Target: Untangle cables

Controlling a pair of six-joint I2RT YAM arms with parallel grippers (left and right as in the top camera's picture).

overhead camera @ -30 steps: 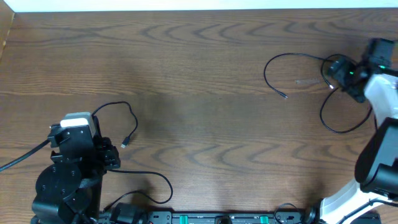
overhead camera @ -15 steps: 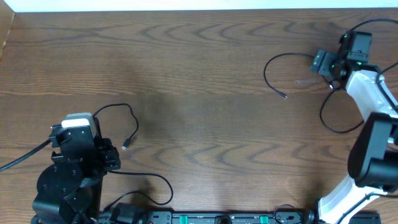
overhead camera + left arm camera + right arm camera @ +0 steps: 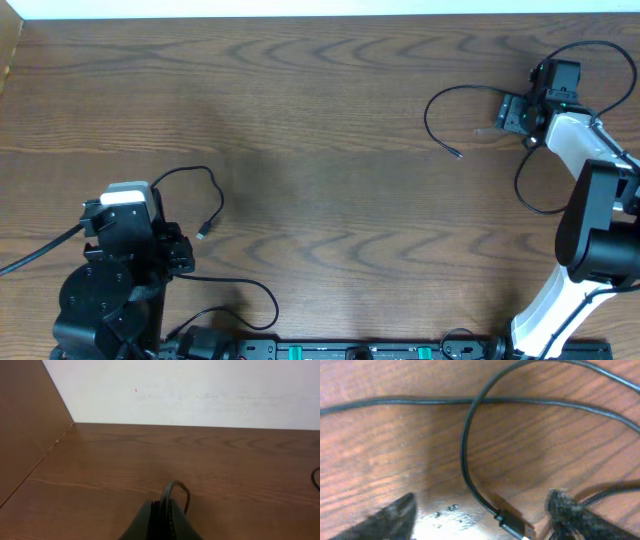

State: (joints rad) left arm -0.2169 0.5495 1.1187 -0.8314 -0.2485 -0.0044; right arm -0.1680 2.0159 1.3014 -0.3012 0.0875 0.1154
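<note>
The left gripper (image 3: 161, 506) has its jaws together, clamped on the near cable (image 3: 172, 485); the pinched part is hidden. Farther across the counter (image 3: 320, 150), the right gripper (image 3: 482, 502) has its jaws apart, straddling the far cable (image 3: 465, 445), whose plug (image 3: 516, 526) is cut off at the frame edge.

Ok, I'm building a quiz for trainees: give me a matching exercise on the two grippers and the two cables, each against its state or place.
1 left gripper
2 right gripper
3 left cable
4 right cable

A jaws apart, either side of a plug
B lying looped at far right
C shut on a cable
D at left, one end pinched

Pairs: 1-C, 2-A, 3-D, 4-B
</note>
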